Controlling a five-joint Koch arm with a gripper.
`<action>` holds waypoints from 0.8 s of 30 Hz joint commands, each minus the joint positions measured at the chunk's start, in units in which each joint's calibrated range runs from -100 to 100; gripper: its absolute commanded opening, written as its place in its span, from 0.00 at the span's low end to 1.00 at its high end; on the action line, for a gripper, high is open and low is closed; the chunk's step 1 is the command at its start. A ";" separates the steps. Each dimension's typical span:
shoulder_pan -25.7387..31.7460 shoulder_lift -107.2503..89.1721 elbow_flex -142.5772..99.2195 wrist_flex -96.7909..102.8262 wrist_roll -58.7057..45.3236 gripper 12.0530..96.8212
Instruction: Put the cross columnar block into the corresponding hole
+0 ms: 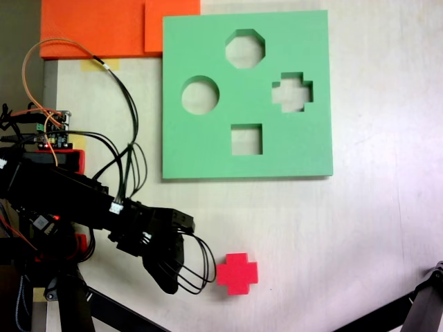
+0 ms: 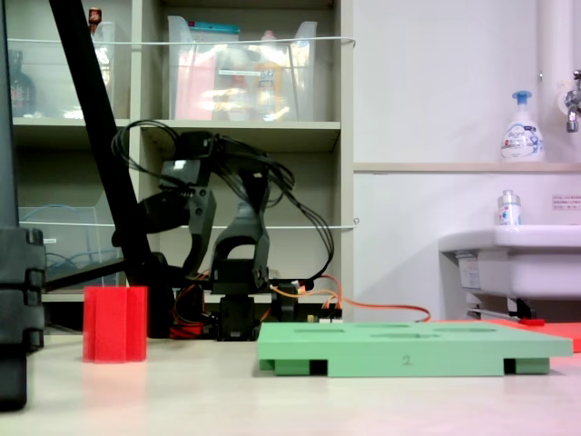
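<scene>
Red cross block (image 1: 237, 273) on the table, plus-shaped hole (image 1: 291, 92) unfilled.

Pale table (image 1: 360, 235), red cross block (image 1: 237, 273) standing on it, green foam board (image 1: 208, 149), orange sheets (image 1: 97, 28) at the edge

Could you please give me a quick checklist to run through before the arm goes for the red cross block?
1. Cross block standing free on the table, nothing on it: ok.
2. Cross-shaped hole in the green board unobstructed: ok.
3. Board lying flat: ok in the side fixed view.
4. Gripper beside the block, not touching: ok.
5. Gripper open wide enough: ok.
6. Cables near the gripper clear of the block: ok, but close.
</scene>
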State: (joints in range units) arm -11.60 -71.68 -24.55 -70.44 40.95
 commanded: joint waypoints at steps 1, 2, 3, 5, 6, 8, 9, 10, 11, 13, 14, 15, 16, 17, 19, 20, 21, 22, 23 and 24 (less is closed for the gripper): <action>-0.24 3.25 4.81 5.20 -1.27 0.73; -0.24 4.92 5.70 5.58 -1.56 0.72; -0.24 7.16 6.60 5.97 -1.90 0.72; -0.24 10.37 7.50 7.51 -2.59 0.70; -0.24 12.19 8.20 8.28 -2.98 0.70; -0.24 16.24 10.39 8.66 -3.81 0.69; -0.24 17.49 11.29 8.76 -4.10 0.69; -0.20 19.31 12.18 8.86 -4.54 0.69; -0.20 20.43 12.78 9.24 -5.03 0.69; -0.15 22.80 13.78 10.11 -5.57 0.69; 0.00 23.50 13.78 10.97 -5.62 0.69; 0.20 24.34 13.88 11.75 -5.67 0.69; 0.34 24.89 13.98 12.32 -5.67 0.69; 0.49 25.87 14.38 12.61 -5.67 0.69; 1.07 27.83 15.57 12.71 -5.62 0.69; 1.22 28.39 16.07 12.71 -5.62 0.69; 1.42 29.08 16.37 12.71 -5.62 0.69; 1.51 29.50 16.77 12.71 -5.62 0.69; 1.61 30.48 17.17 12.71 -5.62 0.69; 1.71 31.32 17.37 12.71 -5.62 0.70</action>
State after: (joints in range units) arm -10.13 -40.36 -11.81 -60.94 35.78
